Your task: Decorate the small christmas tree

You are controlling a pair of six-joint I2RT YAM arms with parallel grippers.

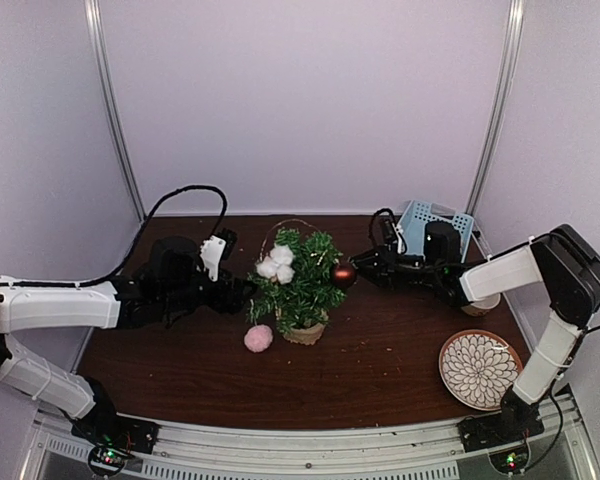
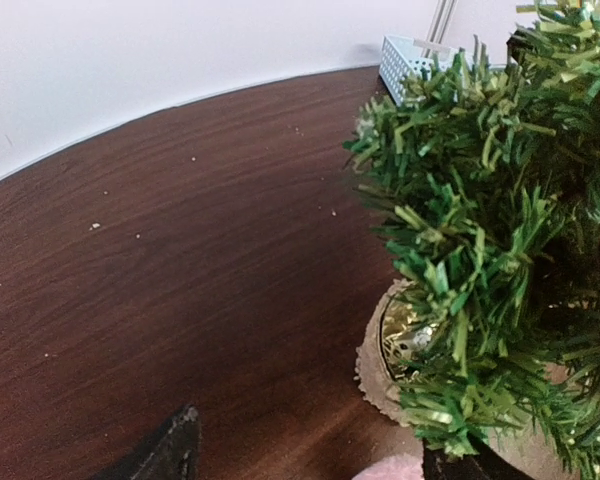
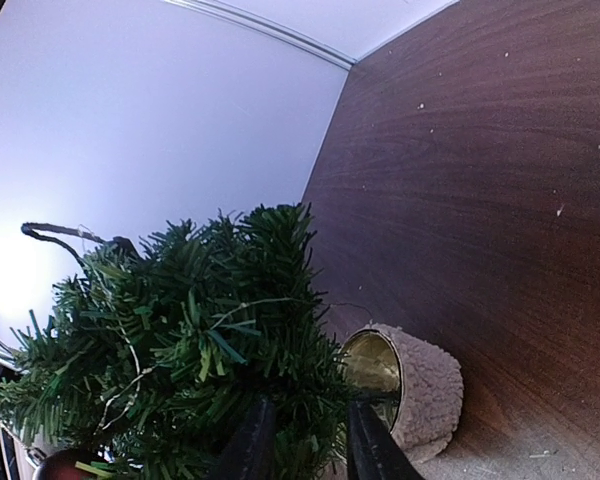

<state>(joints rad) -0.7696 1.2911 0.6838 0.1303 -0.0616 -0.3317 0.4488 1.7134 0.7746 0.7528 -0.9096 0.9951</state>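
bushy green small christmas tree (image 1: 298, 288) in its tan burlap pot is standing centrally on the dark wooden surface (image 1: 380, 365). left pincer (image 1: 238, 292) is gaping wide at its left flank, likely bracing it. right pincer (image 1: 365, 268) is at the right branches beside a round dark red bauble (image 1: 343, 274), fingers (image 3: 252, 448) close together; whether they are clamping anything, i cannot tell.
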